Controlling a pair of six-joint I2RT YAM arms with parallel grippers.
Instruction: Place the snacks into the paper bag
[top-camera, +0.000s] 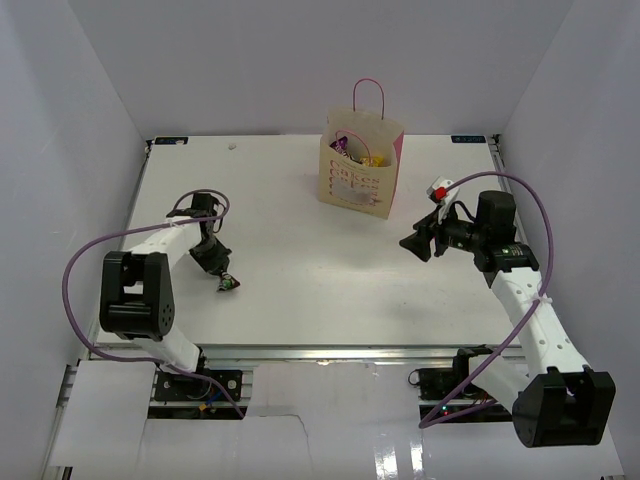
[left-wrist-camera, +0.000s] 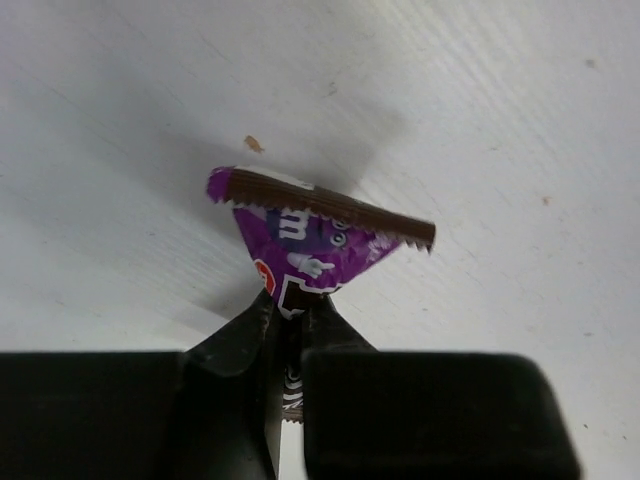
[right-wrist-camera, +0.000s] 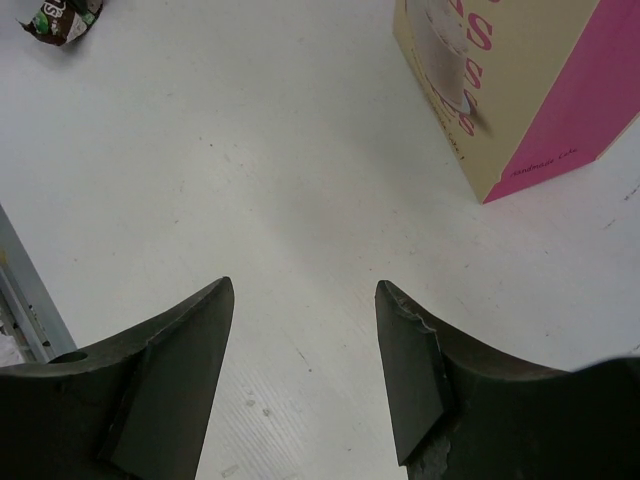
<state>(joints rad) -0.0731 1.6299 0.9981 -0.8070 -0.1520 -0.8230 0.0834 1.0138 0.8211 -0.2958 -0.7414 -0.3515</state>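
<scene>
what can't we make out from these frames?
Snacks in the paper bag: top view shows only wrapper tips at its mouth; walls hide the rest, no count.
Bag mouth: right wrist view cuts it off at the top edge.
Purple packet: lower end hidden between the fingers of the left gripper; too small in the top view.
Dark wrapper: cut by the right wrist view's corner; same packet or not, cannot tell.

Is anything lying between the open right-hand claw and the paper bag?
Nothing: the right wrist view shows only bare white table between the right claw and the paper bag; the top view agrees.
</scene>
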